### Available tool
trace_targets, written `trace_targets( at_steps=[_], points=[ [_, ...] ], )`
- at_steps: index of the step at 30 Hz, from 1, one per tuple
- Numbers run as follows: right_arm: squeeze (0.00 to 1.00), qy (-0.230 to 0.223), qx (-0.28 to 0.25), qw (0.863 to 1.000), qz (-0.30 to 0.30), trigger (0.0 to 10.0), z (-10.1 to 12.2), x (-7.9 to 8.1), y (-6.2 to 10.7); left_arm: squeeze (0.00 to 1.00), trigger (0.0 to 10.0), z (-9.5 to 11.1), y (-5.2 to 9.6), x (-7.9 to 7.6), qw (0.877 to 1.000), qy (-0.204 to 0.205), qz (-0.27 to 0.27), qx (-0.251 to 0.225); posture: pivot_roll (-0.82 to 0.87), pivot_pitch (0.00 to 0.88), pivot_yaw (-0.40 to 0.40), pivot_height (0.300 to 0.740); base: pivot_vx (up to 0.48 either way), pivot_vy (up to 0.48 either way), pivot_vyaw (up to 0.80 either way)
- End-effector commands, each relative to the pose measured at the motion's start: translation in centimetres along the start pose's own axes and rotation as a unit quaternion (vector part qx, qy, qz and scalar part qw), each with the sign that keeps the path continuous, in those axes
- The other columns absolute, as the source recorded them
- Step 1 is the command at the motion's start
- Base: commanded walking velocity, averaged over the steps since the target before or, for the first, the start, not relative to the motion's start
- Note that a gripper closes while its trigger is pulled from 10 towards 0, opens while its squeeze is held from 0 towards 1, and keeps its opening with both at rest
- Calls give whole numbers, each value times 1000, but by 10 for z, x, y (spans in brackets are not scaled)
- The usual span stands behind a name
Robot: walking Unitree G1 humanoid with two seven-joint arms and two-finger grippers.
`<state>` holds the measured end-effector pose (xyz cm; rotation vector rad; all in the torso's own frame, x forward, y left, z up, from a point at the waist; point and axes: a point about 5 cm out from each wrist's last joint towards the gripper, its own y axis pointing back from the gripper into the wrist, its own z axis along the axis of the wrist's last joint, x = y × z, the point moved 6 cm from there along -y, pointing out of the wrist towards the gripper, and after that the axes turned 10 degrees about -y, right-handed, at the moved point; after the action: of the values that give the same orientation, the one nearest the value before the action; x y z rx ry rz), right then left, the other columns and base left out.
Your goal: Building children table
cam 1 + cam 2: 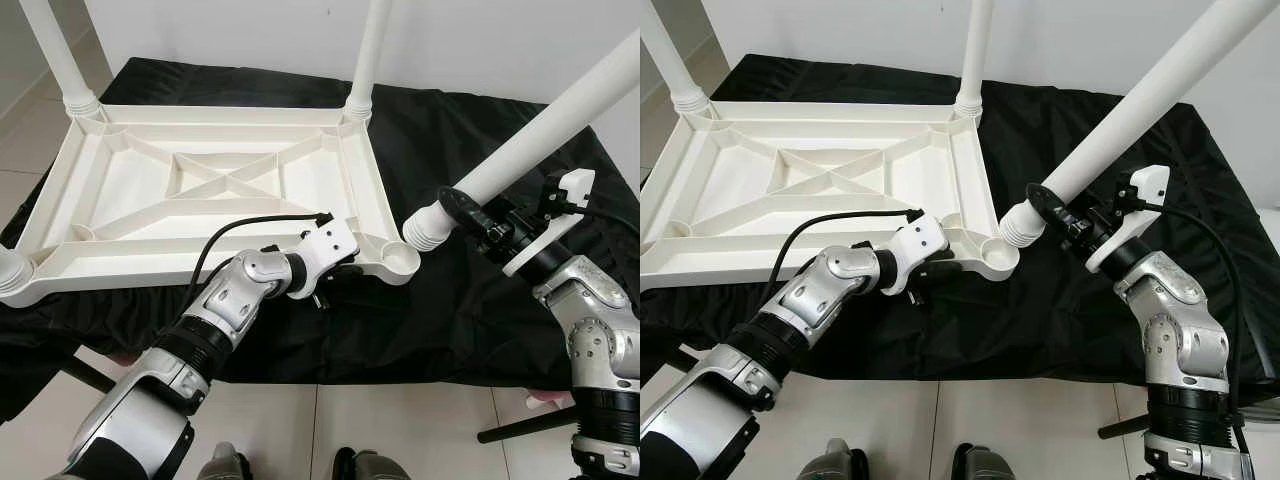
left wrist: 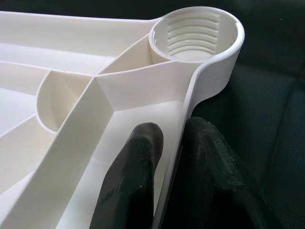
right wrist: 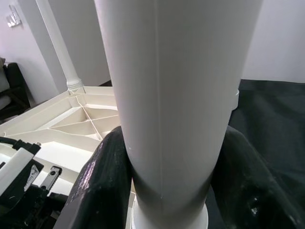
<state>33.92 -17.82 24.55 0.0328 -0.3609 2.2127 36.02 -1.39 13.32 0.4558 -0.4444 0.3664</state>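
Fingers (image 3: 102,186) of the right gripper (image 1: 478,222) are clamped round a white leg (image 1: 545,130), near its threaded end. That end hangs tilted, just beside the empty corner socket (image 1: 398,257) and not yet in it; the leg's free length slants up and away to the robot's right.

At the near rim by that same corner, the left gripper (image 1: 322,287) pinches the tabletop's edge wall, one finger (image 2: 128,179) inside the frame and the other outside, steadying it. The left wrist view looks straight at the socket, its inner threads bare.

The tabletop (image 1: 210,195) lies upside down on a black cloth (image 1: 440,320), ribs facing up. Two legs already stand in the far corners, one at the far left (image 1: 58,50) and one at the far right (image 1: 368,55), and a rounded white piece sits at the near left corner (image 1: 12,270), likely a third leg, though only its base is in frame.

By my reading the build is well past halfway: this fourth leg must be brought upright over the socket, seated, and screwed in, then the table turned over.
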Motion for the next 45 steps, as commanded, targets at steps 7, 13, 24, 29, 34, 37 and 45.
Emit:
trace_targets(
  at_steps=[7, 13, 24, 29, 34, 37, 45],
  points=[
    [0, 1, 16, 999, 32, 10000, -1, 8, 2, 0, 0, -29, 13, -19, 998, 6, -55, 33, -86, 129, -23, 740, 0, 0, 0],
    [0, 9, 31, 999, 44, 10000, -3, 8, 2, 0, 0, -48, 30, -23, 996, 6, -70, 56, -77, 132, -28, 740, 0, 0, 0],
    [0, -9, 57, 993, 101, 10000, -17, 29, -2, 0, 10000, -35, 20, -19, 997, 11, -65, 50, -78, 135, -29, 740, 0, 0, 0],
    [0, -8, 64, 991, 116, 10000, -23, 33, -5, 0, 10000, -26, 20, -18, 997, 11, -66, 36, -80, 136, -28, 740, 0, 0, 0],
    [0, -17, 78, 988, 131, 10000, -32, 37, -7, 0, 10000, -22, 23, -23, 997, 5, -78, 28, -75, 136, -29, 740, 0, 0, 0],
    [0, -17, 84, 987, 133, 10000, -37, 36, -7, 0, 10000, -22, 24, -24, 996, 1, -81, 29, -71, 135, -33, 740, 0, 0, 0],
    [0, -16, 109, 987, 118, 10000, -53, 26, -9, 0, 10000, -20, 28, -30, 996, -1, -86, 28, -67, 132, -38, 740, 0, 0, 0]
  ],
)
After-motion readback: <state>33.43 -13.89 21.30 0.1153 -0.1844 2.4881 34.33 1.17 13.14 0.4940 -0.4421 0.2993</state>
